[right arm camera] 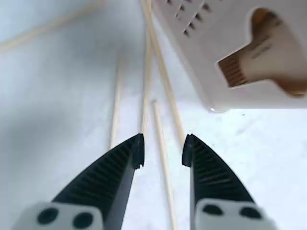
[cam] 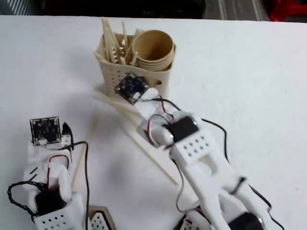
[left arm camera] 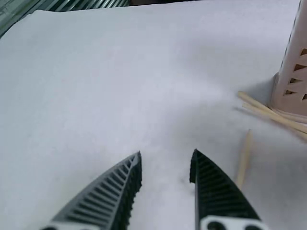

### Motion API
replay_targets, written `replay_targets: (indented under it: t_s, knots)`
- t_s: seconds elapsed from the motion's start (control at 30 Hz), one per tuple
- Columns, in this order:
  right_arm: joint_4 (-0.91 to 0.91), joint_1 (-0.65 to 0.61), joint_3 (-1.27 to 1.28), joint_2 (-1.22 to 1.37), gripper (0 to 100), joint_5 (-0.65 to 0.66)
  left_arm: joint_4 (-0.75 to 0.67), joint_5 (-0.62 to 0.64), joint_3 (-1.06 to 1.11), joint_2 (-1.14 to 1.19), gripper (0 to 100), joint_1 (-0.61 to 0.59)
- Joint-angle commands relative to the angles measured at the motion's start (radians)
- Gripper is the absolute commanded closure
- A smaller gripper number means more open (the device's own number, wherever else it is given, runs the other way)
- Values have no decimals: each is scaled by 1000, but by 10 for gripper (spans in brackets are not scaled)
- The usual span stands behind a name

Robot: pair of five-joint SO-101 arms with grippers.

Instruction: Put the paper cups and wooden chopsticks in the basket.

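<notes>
Stacked paper cups and some wooden chopsticks stand in the basket, the right gripper partly open, empty, over loose chopsticks beside it, the left gripper likewise parted, empty.

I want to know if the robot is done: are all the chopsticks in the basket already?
No, several chopsticks lie loose on the table beside the basket.
</notes>
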Motion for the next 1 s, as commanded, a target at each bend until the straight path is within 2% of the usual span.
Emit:
replay_targets:
  t_s: [0.0, 0.13, 0.3, 0.4, 0.97]
  knots:
    - [-62, -5, -14, 110, 861, 38, -21, -8, -8, -10, 823, 1]
    - [-87, -5, -80, 271, 855, 78, -21, -8, -8, -10, 823, 1]
    - [-84, -1, -153, 441, 777, 147, -21, -8, -8, -10, 823, 1]
    - [-84, -2, -184, 510, 772, 181, -21, -8, -8, -10, 823, 1]
    - [-85, 2, -368, 796, 772, 186, -23, -8, -8, -10, 823, 1]
